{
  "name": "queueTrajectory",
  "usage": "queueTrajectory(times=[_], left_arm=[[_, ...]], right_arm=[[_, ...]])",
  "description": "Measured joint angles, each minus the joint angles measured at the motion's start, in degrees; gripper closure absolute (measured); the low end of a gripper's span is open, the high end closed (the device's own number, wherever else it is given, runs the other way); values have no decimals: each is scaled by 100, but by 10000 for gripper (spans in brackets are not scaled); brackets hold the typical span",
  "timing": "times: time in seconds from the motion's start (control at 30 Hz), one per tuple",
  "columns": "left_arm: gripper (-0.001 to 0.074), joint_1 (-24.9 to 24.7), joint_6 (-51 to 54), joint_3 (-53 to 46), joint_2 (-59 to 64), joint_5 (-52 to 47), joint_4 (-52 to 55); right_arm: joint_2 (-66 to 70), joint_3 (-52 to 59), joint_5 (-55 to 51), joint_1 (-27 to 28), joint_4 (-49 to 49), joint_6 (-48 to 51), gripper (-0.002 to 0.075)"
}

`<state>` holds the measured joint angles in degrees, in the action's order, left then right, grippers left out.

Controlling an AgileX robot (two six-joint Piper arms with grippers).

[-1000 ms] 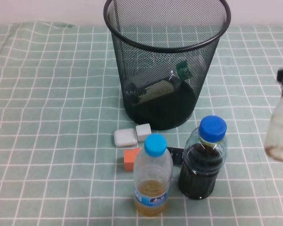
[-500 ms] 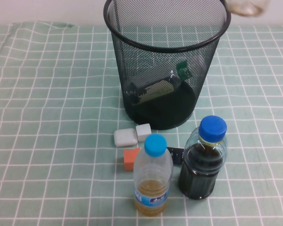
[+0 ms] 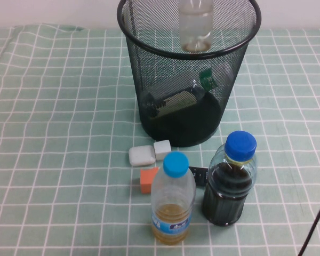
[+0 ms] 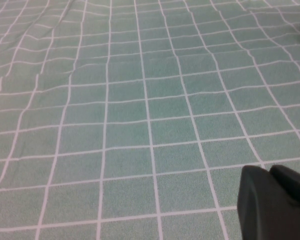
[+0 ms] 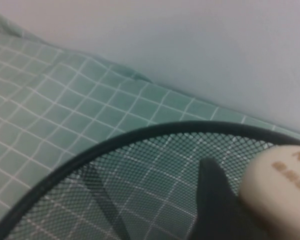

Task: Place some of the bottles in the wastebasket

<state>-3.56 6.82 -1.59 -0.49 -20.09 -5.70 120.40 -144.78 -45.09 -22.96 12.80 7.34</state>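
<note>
The black wire-mesh wastebasket [image 3: 149,50] stands at the back middle of the table. A clear bottle with a green label [image 3: 176,96] lies inside it. The squat clear bottle [image 3: 196,26] hangs upright over the wastebasket's opening, its top cut off by the picture edge. In the right wrist view my right gripper [image 5: 250,200] is shut on this bottle at its beige cap [image 5: 282,177], above the wastebasket rim [image 5: 140,134]. Two blue-capped bottles stand in front: a pale one [image 3: 173,200] and a dark one [image 3: 229,184]. My left gripper [image 4: 272,200] is shut and empty, low over bare cloth.
A white eraser [image 3: 142,155], a white block [image 3: 162,149], an orange block [image 3: 148,180] and a small black piece [image 3: 198,174] lie between the wastebasket and the standing bottles. A black cable [image 3: 314,229] crosses the front right corner. Green checked cloth [image 3: 53,133] covers the table.
The squat bottle has moved from the right edge up and leftward, and now hangs over the wastebasket's opening. The other bottles have not moved.
</note>
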Motion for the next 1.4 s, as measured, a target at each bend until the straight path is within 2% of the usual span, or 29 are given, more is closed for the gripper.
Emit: queueTrajectory(times=[0.1, 0.23, 0.3, 0.43, 0.5, 0.67, 0.7, 0.93, 1.07, 1.2, 1.4], left_arm=[[736, 0, 0, 0, 0, 0, 0], [736, 0, 0, 0, 0, 0, 0], [736, 0, 0, 0, 0, 0, 0], [736, 0, 0, 0, 0, 0, 0], [736, 0, 0, 0, 0, 0, 0], [736, 0, 0, 0, 0, 0, 0], [736, 0, 0, 0, 0, 0, 0], [736, 0, 0, 0, 0, 0, 0], [736, 0, 0, 0, 0, 0, 0], [736, 0, 0, 0, 0, 0, 0], [736, 0, 0, 0, 0, 0, 0]], right_arm=[[193, 0, 22, 0, -37, 41, 522], [354, 0, -9, 0, -59, 29, 295], [354, 0, -137, 0, -73, 14, 242], [115, 0, -435, 0, -108, -84, 267], [-91, 0, -829, 0, -159, -213, 332], [-637, 0, -1870, 0, -345, -224, 682], [-710, 0, -1996, 0, -387, -224, 731], [-1266, 13, -2949, 1, -1368, -1286, 727], [-1526, 25, -2949, 1, -1404, -438, 731], [-1834, 38, -2949, 1, -1469, -422, 731], [-2391, 99, -2949, 1, -1280, 149, 731]])
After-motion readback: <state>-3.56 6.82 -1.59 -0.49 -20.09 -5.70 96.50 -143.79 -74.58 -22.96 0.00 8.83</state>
